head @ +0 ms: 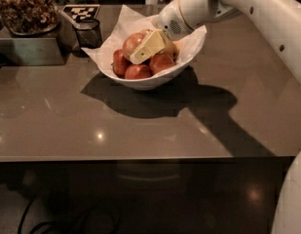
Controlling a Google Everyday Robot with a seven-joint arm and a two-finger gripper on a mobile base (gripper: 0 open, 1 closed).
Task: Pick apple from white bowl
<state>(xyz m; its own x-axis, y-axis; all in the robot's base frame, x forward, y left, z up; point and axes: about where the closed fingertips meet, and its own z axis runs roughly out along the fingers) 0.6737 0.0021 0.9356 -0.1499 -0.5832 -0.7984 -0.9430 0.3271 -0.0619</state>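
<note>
Spanning the whole view, the grey-brown counter (67,116) carries the work on its far side. The white robot arm (267,9) reaches in from the far right and slopes down to the left.

The white bowl (142,83) sits under the arm's end, lined with crumpled white paper (111,43) that rises above its uneven rim. The apple (132,42), orange-red and the largest fruit, lies on top of the pile at the far left of the bowl.

The gripper (146,48) is down in the bowl, its pale yellow tip lying across the near right face of that apple and touching it. I cannot tell whether the jaws have closed on the fruit or only rest against it.

The step in hand looks like the grasp of the apple. It would go best with the hold taken across the apple's widest part before any lift, since the skin is glossy and likely to slip.

A slow, straight rise should then keep the smaller red apples (138,72) from rolling and the paper from dragging along.
</note>
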